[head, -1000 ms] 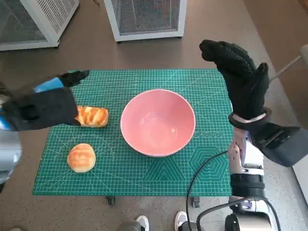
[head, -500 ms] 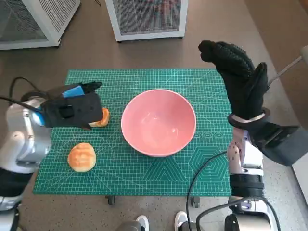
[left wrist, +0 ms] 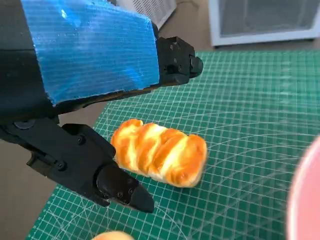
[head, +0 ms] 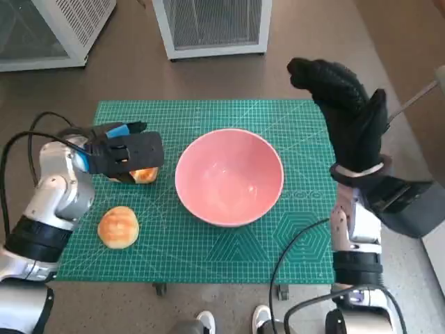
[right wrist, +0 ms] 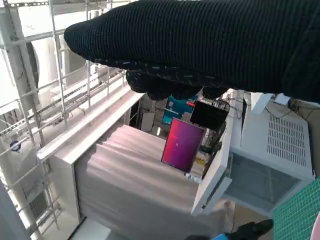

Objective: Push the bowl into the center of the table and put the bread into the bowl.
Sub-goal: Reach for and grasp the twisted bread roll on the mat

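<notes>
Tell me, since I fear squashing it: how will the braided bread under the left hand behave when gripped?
The braided bread looks puffy and glazed, so probably soft, light and easily dented. Its flat underside should stop it rolling. The left robot hand brackets it without visibly squeezing.

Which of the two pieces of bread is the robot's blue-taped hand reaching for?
The long striped loaf beside the pink bowl. The left hand hangs right over it, fingers apart on both sides. The round bun lies apart, nearer the robot's edge of the mat.
</notes>
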Controlling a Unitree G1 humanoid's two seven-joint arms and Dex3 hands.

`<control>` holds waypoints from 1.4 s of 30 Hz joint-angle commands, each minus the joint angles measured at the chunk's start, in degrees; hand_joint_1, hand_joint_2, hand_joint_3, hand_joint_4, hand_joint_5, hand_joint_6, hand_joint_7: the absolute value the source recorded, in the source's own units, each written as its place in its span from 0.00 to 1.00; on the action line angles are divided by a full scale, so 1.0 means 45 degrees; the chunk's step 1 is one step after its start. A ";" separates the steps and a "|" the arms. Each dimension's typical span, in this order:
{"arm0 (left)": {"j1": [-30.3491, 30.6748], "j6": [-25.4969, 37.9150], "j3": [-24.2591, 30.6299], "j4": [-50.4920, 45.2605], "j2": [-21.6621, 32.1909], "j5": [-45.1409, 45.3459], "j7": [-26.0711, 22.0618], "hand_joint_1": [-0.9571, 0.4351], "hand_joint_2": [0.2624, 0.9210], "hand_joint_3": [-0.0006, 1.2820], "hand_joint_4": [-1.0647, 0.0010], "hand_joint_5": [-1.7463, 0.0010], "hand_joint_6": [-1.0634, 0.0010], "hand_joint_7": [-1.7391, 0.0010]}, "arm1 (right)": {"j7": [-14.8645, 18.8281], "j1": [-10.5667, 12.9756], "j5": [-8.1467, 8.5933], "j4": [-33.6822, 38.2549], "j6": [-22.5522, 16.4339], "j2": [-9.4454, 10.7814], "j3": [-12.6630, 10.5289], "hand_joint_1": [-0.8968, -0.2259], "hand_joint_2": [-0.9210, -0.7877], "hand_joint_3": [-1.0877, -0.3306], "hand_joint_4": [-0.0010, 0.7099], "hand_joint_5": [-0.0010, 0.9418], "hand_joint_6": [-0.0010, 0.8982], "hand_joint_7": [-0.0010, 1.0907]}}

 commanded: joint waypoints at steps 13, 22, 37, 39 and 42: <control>-0.1329 -0.1581 -0.0834 0.4969 -0.1545 0.0927 0.1796 0.54 0.70 0.01 0.93 0.99 0.82 0.99 | 0.0123 0.0265 0.0033 -0.0156 0.0211 -0.0114 0.0047 0.41 0.00 0.38 0.26 0.00 0.00 0.43; -0.1832 -0.2006 -0.1134 0.6766 -0.1983 0.1149 0.2079 0.56 0.74 0.01 0.78 0.98 0.72 0.98 | 0.0095 0.0307 -0.0012 -0.0257 0.0203 -0.0133 0.0048 0.41 0.00 0.38 0.26 0.00 0.00 0.43; -0.1787 -0.2209 -0.1409 0.8021 -0.2268 0.1407 0.3497 0.92 0.74 0.38 0.53 0.18 0.36 0.77 | 0.0164 0.0347 0.0053 -0.0410 0.0256 -0.0172 0.0059 0.41 0.00 0.37 0.26 0.00 0.00 0.42; -0.1731 -0.2315 -0.1386 0.8100 -0.2246 0.1427 0.3850 0.81 0.86 0.30 0.56 0.19 0.47 0.49 | 0.0180 0.0357 0.0085 -0.0430 0.0281 -0.0176 0.0055 0.41 0.00 0.37 0.26 0.00 0.00 0.42; -0.1682 -0.2420 -0.1358 0.8140 -0.2186 0.1408 0.4067 0.73 0.95 0.25 0.60 0.18 0.57 0.28 | 0.0181 0.0382 0.0113 -0.0486 0.0323 -0.0160 0.0065 0.41 0.00 0.37 0.26 0.00 0.00 0.42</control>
